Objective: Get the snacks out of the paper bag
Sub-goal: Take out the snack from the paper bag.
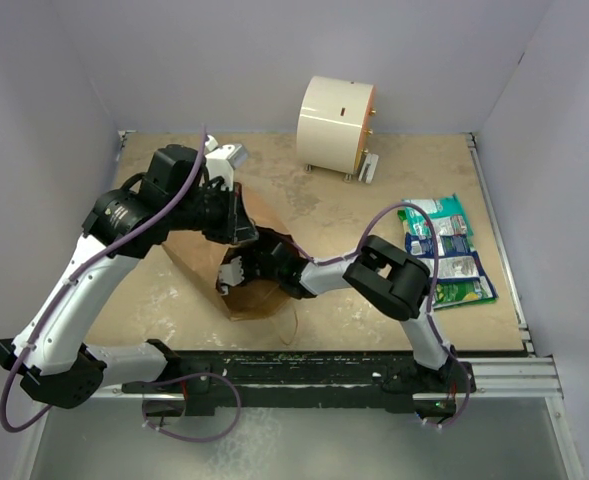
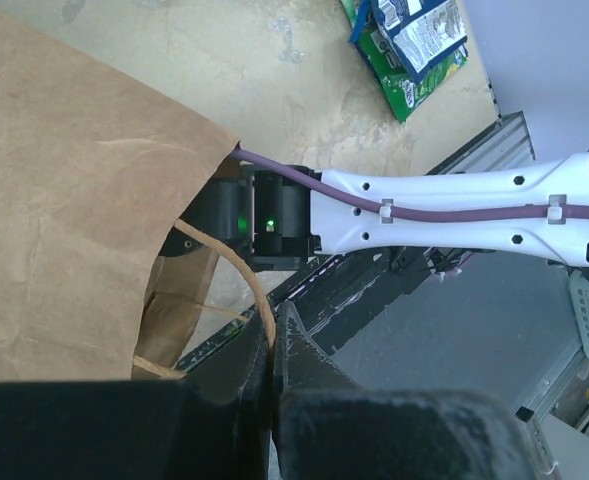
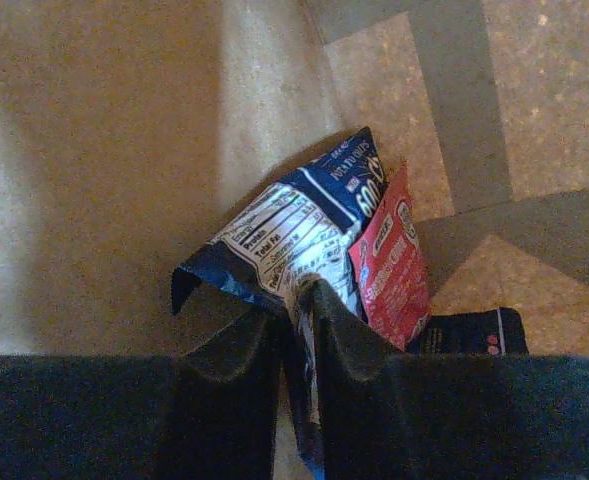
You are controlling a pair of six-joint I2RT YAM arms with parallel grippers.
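Deep inside the paper bag [image 2: 64,200] our right fingers [image 3: 344,335] pinch just the near edge of the blue packet [image 3: 284,230], the red packet [image 3: 389,265] touching it, left fingers [image 2: 309,370] closed on the handle [image 2: 244,272], so we risk it slipping free or snagging.
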